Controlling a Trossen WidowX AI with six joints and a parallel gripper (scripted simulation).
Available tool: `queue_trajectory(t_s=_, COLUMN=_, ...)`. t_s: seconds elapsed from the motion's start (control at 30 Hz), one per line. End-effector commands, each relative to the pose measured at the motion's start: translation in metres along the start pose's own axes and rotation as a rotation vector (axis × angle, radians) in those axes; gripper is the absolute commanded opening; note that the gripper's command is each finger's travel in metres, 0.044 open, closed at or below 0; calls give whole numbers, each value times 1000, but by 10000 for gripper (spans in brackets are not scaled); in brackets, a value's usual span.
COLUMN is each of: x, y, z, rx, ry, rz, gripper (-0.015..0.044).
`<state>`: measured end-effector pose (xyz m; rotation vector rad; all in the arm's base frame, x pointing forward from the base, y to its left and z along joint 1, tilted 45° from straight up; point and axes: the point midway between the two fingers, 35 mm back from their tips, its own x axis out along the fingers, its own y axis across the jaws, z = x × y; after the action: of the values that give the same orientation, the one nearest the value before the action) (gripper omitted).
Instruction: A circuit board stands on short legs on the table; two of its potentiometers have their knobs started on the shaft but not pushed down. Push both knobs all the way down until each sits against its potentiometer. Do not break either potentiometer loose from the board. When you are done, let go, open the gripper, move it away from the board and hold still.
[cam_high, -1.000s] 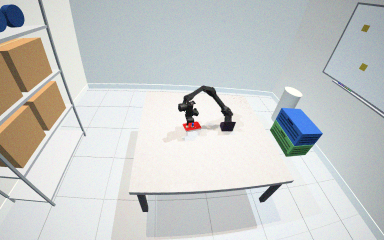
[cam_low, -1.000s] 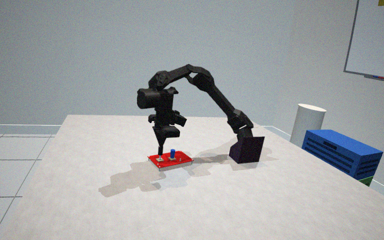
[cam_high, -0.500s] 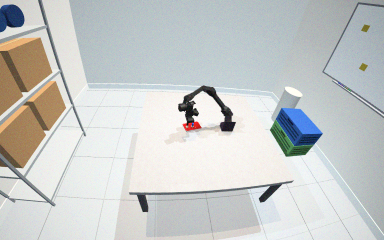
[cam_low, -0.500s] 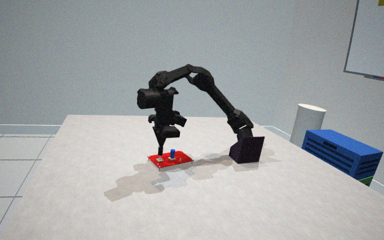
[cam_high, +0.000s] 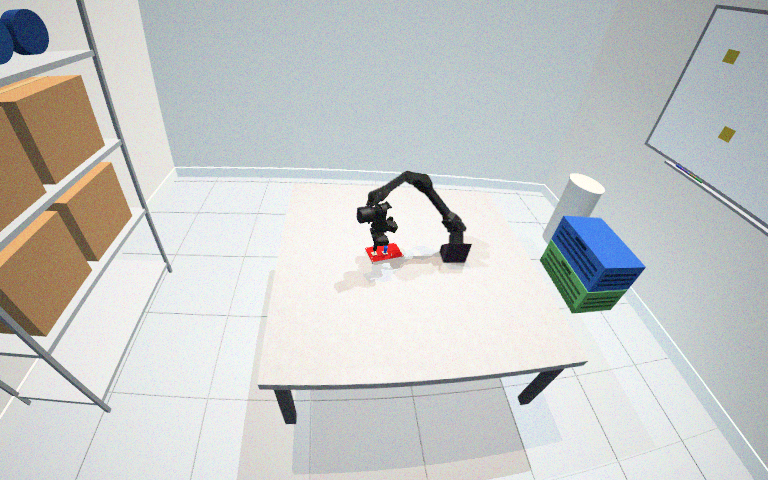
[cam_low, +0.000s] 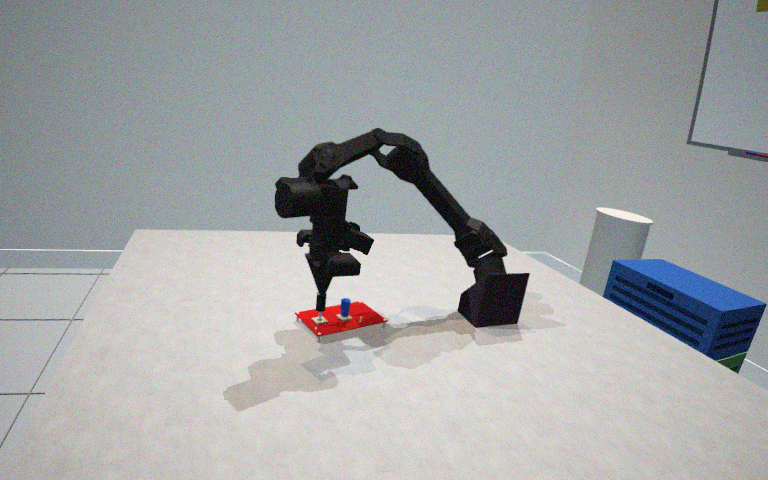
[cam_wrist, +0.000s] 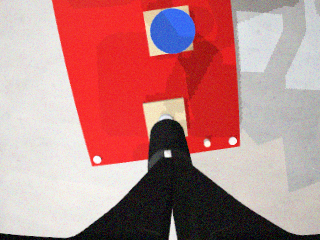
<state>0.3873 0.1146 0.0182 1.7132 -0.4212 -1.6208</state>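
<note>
From the top, the red circuit board (cam_high: 396, 250) (cam_low: 362, 318) (cam_wrist: 120, 75) stands on the worktop (cam_high: 424, 328) (cam_low: 453, 407) (cam_wrist: 30, 150); such a thin plate likely flexes if pressed off-axis.

In the exterior view, the pincer (cam_high: 381, 243) (cam_low: 321, 293) (cam_wrist: 171, 167), closed and holding nothing, meets the top of the black knob (cam_low: 320, 303) (cam_wrist: 168, 135), at the board's near-left end. Bare shaft shows beneath it; the blue knob (cam_high: 385, 249) (cam_low: 345, 307) (cam_wrist: 172, 31) stands beside it.

At the wrist, the black cap looks rigid, light: best pushed dead centre, never gripped sideways, lest the potentiometer snap.

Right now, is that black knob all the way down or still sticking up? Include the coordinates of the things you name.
Still up: in the exterior view, bare shaft shows between the black knob (cam_low: 321, 303) and its pale potentiometer (cam_low: 320, 320) (cam_wrist: 167, 106).
</note>
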Motion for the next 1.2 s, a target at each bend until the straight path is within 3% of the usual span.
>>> queue_trajectory(t_s=0.0, x=8, y=2, z=-1, rx=8, ry=-4, rz=3, gripper=0)
queue_trajectory(t_s=1.17, x=20, y=2, z=-1, rx=8, ry=-4, rz=3, gripper=0)
